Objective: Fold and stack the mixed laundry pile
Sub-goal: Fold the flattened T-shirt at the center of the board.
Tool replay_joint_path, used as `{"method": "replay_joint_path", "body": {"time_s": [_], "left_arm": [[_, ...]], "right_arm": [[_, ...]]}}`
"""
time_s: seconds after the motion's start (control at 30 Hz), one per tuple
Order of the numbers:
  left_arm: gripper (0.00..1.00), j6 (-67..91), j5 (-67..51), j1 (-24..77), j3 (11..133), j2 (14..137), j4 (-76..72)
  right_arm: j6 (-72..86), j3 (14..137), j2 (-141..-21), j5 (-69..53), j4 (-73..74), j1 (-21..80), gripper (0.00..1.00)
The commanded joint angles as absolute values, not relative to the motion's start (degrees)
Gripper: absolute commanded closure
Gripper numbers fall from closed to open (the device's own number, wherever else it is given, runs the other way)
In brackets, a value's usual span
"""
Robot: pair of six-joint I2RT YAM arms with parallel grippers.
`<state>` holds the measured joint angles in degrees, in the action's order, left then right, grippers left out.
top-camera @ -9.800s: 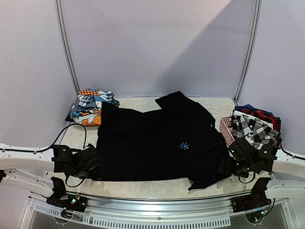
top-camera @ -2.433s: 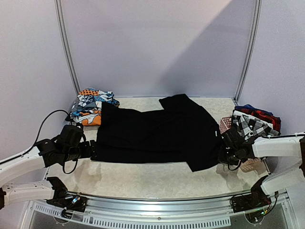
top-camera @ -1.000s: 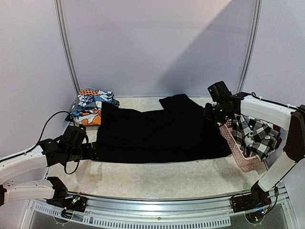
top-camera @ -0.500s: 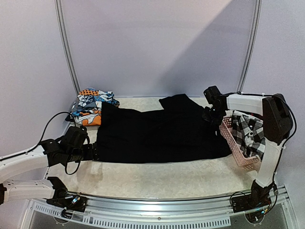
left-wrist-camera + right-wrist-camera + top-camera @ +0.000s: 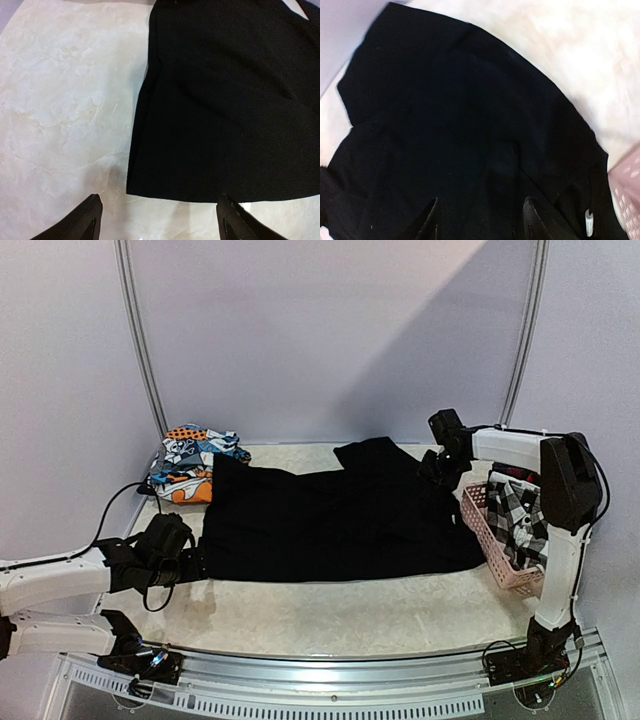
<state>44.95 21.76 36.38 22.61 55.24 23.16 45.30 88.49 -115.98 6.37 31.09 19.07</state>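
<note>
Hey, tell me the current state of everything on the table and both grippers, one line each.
black garment, laid flat on the table, partly folded
printed clothes, piled at the far left corner
checked shirt, bunched inside the basket
pink basket, standing at the right edge, clothes inside
left gripper, open, at the black garment's near left corner
right gripper, open, over the black garment's far right part

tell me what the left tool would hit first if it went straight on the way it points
Likely the black garment: its near hem lies just ahead of the open left tool, past a strip of bare table. Height is unclear.
</note>
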Motion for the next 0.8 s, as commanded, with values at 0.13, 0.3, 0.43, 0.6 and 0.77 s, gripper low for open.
{"method": "replay_joint_path", "body": {"time_s": [0.13,0.3,0.43,0.6,0.77], "left_arm": [[0.22,46.49,23.29,37.18,21.74,54.98,20.93],[0.22,45.74,23.08,37.18,21.72,53.56,21.49],[0.23,44.89,22.96,37.18,22.57,53.37,22.43],[0.23,44.24,23.02,37.18,23.09,53.37,22.89],[0.23,43.49,23.14,37.18,23.61,53.22,23.29]], "right_arm": [[40.32,72.84,-103.72,-1.82,25.90,19.88,0.40],[41.59,60.39,-96.29,-5.37,20.24,22.99,0.43],[42.66,56.02,-94.86,-6.97,17.52,24.47,0.48],[43.58,54.85,-96.48,-7.10,15.77,26.19,0.54],[44.25,55.09,-99.06,-7.34,14.93,27.19,0.60]]}}
